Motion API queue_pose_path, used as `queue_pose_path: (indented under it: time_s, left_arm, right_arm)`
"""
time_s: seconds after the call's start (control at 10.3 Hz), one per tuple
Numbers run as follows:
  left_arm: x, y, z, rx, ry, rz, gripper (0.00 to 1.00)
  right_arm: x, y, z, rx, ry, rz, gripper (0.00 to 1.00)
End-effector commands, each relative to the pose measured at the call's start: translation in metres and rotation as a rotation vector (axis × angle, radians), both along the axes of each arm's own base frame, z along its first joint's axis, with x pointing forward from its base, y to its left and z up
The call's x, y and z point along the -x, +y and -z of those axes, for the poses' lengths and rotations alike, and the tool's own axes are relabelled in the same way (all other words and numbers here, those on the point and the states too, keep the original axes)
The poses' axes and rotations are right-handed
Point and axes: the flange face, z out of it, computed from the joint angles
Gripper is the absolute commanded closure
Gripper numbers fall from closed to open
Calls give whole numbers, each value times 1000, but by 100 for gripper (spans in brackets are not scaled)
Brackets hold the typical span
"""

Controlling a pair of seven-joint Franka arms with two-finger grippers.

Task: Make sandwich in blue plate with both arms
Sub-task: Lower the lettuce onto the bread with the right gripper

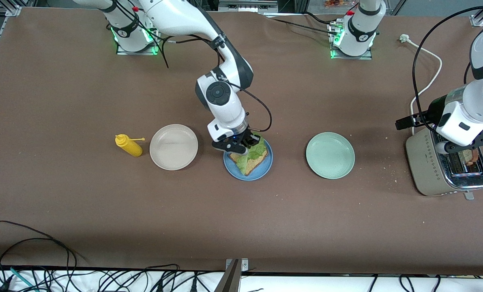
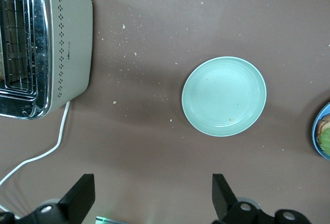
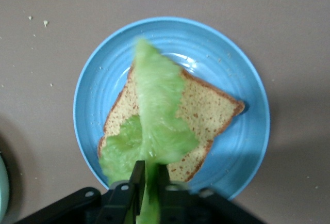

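Right gripper (image 1: pixel 247 142) sits over the blue plate (image 1: pixel 261 172), centre of the front frame, slightly below mid-height. Its fingers are pinched together on the lettuce leaf (image 1: pixel 254 152); in the right wrist view the two black fingers (image 3: pixel 136 182) clamp the stem end of the leaf (image 3: pixel 157 126) at the bottom edge of the frame, and the leaf hangs out over the plate (image 3: pixel 242 69).

One bread slice (image 1: pixel 259 160) lies flat on the blue plate, crust showing; in the right wrist view the bread slice (image 3: pixel 211 113) is turned diagonally with one corner toward the right of the frame. The leaf covers part of the slice. Cannot tell whether the leaf's free end is resting on the bread or just above it.

Left gripper (image 1: pixel 464 148) is at the right edge of the front frame, over the toaster (image 1: pixel 423 166), jaws spread wide with nothing between them. Left wrist view shows both fingers (image 2: pixel 80 195) at the bottom of the frame, well apart, with bare table between. A browned slice is visible in the toaster slot (image 1: pixel 470 156).

Mint-green plate (image 1: pixel 330 155) is right of centre in the front frame, between blue plate and toaster. Beige plate (image 1: pixel 173 147) is left of centre, with the yellow squeeze bottle (image 1: pixel 128 145) lying beside it, farther left. The white power cord (image 1: pixel 428 73) runs up the upper right of the frame.
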Motion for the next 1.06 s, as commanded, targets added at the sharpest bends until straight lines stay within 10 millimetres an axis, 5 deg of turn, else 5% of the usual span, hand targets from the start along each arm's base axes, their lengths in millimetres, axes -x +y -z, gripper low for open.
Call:
queue_pose_path:
  time_s: [0.0, 0.29, 0.68, 0.97]
  left_arm:
    - [2, 5, -5, -21, 0, 25, 0]
    - [2, 5, -5, -21, 0, 25, 0]
    - [2, 5, -5, -20, 0, 26, 0]
    - [3, 6, -3, -20, 3, 25, 0]
  right_arm:
    - [-3, 3, 2, -2, -17, 18, 0]
    - [-8, 1, -16, -16, -34, 20, 0]
    - [-27, -17, -80, -44, -94, 32, 0]
    - [-47, -64, -121, 148, -107, -72, 0]
